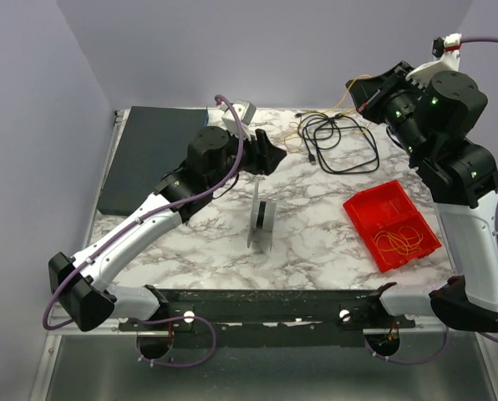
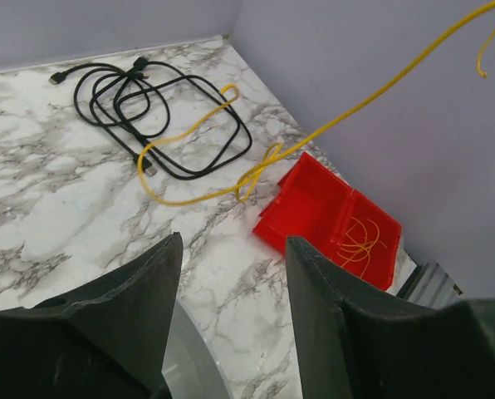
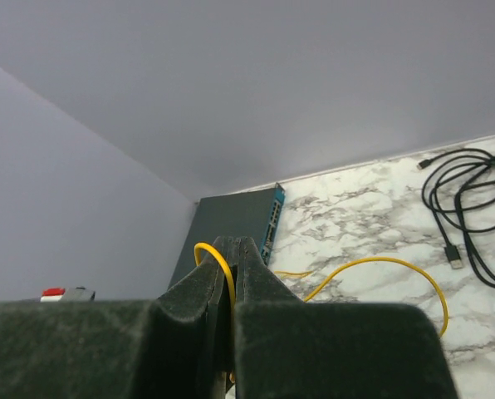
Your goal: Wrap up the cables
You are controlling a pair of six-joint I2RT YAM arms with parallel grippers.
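Note:
A yellow cable (image 1: 297, 134) lies at the back of the marble table and rises to my right gripper (image 1: 359, 90), which is held high and shut on it. In the right wrist view the cable (image 3: 380, 261) bends up between the closed fingers of the right gripper (image 3: 233, 245). In the left wrist view it (image 2: 256, 170) forms a small loop by the red tray and climbs up to the right. My left gripper (image 1: 270, 154) is open and empty above the table's middle, with a wide gap between its jaws (image 2: 231, 245). Thin yellow-orange loops (image 1: 401, 242) lie in the red tray; they also show in the left wrist view (image 2: 360, 241).
A black cord (image 1: 341, 142) with plugs lies coiled at the back, partly under the yellow cable. A red tray (image 1: 374, 209) sits at the right. A dark flat box (image 1: 149, 154) lies at the back left. An upright metal stand (image 1: 261, 221) is at the centre.

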